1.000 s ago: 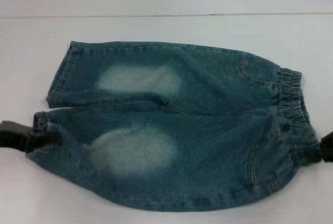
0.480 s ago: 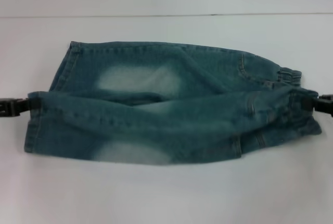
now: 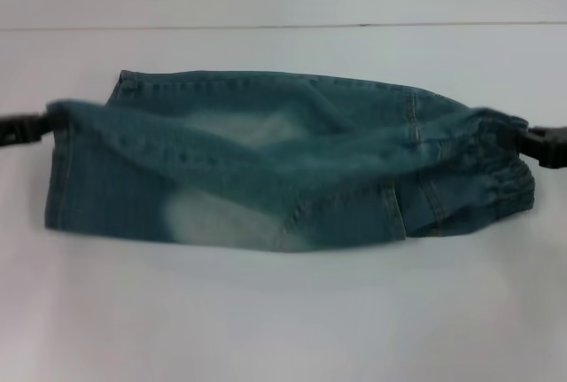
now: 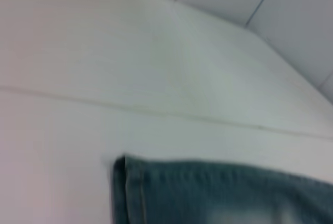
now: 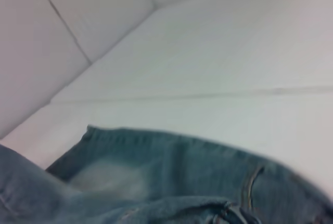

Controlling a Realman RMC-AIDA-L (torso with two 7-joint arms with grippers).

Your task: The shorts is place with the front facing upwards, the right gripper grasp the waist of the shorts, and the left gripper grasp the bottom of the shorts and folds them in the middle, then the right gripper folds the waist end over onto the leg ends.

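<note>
The blue-green denim shorts lie lengthwise across the white table, leg ends at the left and the gathered waist at the right. Their near half is lifted and carried over the far half. At the left edge of the head view, my left gripper is shut on the raised hem of the bottom of the shorts. Opposite it, my right gripper is shut on the raised waist edge. The left wrist view shows the far leg hem of the shorts. The right wrist view shows the shorts with a pale patch.
The white table stretches in front of the shorts and beyond them to a seam at the back. Nothing else stands on it.
Both grippers have risen and moved toward the far side, pulling the near edge of the shorts up and over the far leg. The pale thigh patches are still in view.
</note>
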